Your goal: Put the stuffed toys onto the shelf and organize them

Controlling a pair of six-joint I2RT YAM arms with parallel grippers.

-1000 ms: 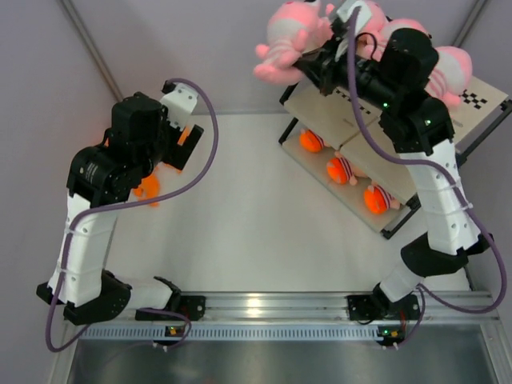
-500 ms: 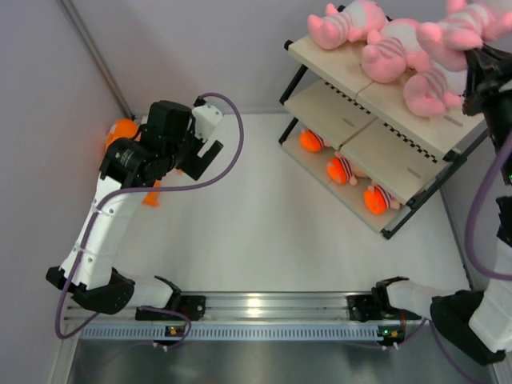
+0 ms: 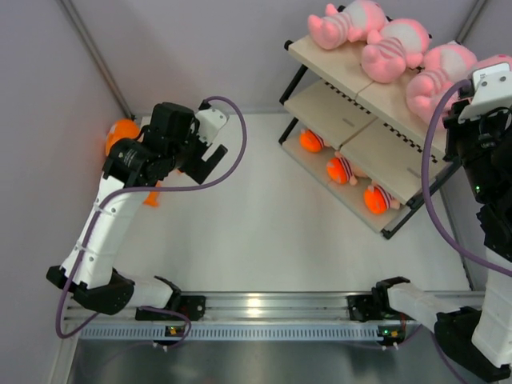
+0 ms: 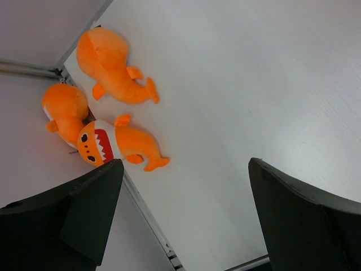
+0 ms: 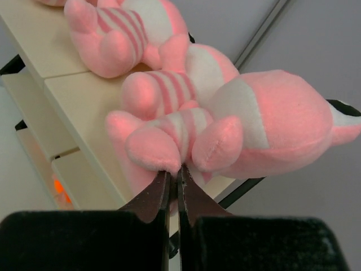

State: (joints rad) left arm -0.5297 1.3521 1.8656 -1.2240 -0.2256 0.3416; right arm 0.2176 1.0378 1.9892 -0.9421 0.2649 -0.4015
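Swung the fourth pink toy (image 5: 271, 121) from above the left end of the shelf (image 3: 324, 58) across to its right end within the last second, then lowered it onto the top tier. Meanwhile lowered the left arm a little near the far left corner of the surface (image 3: 256, 216).

Step in hand, by the look of it: setting down the last pink toy. Lying now at the shelf's right end, just beside the three pink toys (image 3: 392, 50) lined along the top tier, head reaching toward the board's end. Right fingers (image 5: 167, 183) pressed together, tips buried between the striped legs, seemingly pinching a fold of plush; not yet let go. Three orange-and-striped toys (image 3: 340, 170) on the bottom tier; none seen on the middle tier.

Left fingers (image 3: 206, 158) spread fully wide, nothing between them, hanging over three orange toys (image 4: 121, 144) clustered against the wall, well apart from the shelf to its right.

Next, probably: open the right fingers and back off without dragging the plush along, minding that enough of the body rests on the board to keep it from tipping off the end. Then drop the left fingers around the nearest orange toy and carry it to the middle tier.
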